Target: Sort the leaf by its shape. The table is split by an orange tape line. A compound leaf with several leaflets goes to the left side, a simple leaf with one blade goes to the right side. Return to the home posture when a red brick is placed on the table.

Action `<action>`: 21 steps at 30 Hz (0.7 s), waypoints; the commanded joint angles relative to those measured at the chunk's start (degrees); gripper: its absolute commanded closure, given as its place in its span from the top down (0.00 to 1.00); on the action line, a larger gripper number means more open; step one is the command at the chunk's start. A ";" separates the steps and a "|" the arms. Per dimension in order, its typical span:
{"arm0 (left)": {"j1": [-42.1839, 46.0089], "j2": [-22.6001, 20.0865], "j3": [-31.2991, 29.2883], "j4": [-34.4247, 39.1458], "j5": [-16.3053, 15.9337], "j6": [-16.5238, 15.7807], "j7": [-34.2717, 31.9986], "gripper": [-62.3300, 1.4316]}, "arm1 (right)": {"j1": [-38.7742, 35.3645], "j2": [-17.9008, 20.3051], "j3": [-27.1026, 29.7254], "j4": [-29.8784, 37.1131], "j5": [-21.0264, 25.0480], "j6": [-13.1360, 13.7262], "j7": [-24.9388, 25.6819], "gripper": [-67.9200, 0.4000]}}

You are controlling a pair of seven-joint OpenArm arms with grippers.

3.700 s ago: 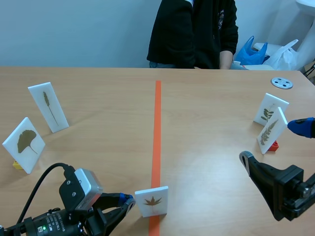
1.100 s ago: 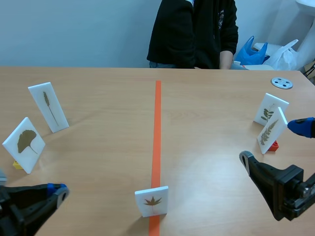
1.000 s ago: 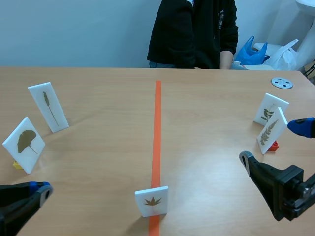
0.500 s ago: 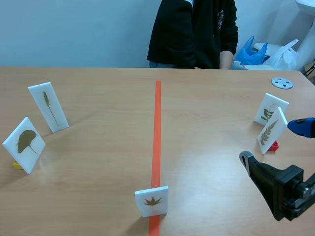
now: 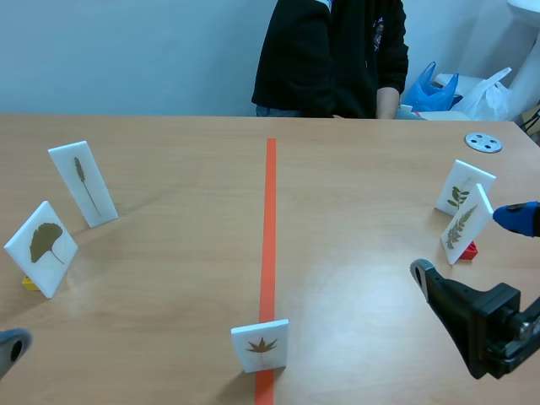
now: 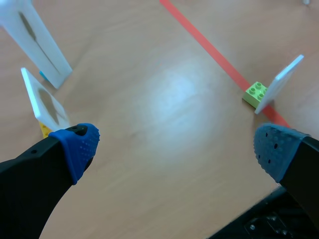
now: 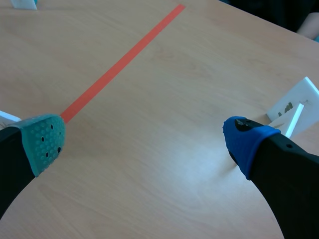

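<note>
You see the leaf card [image 5: 260, 346] upright at the scene's lower centre, on the orange line [image 5: 269, 228]. Left gripper [image 6: 177, 149] and right gripper [image 7: 144, 139]: fingers apart, empty.

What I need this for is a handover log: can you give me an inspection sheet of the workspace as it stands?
Surface: wooden table, split by an orange tape line.
Job's things: lobed-leaf card upright on the line, on a green brick; ginkgo card and slender-leaf card on the left side; far fern-like card and near fern-like card on the right side, the near one on a red brick.
Clutter: grey disc at the far right.
Grippers: left gripper and right gripper both open, holding nothing.
Cables: nothing seen.
Surroundings: person across the table; blue bag beside them.
</note>
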 commanded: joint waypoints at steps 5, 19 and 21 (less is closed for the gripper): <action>-4.83 -2.47 8.59 -1.73 4.11 -0.09 -0.52 1.00 | 0.81 -0.02 0.11 0.48 0.57 -0.31 1.03 0.98; -22.23 -2.54 29.16 -20.37 13.94 -0.09 -8.41 1.00 | 0.81 -0.02 0.11 0.48 0.57 -0.68 1.05 0.98; -24.28 -2.49 31.78 -23.32 15.76 -0.09 -10.40 1.00 | 0.81 -0.02 0.11 0.48 0.57 -0.68 1.05 0.98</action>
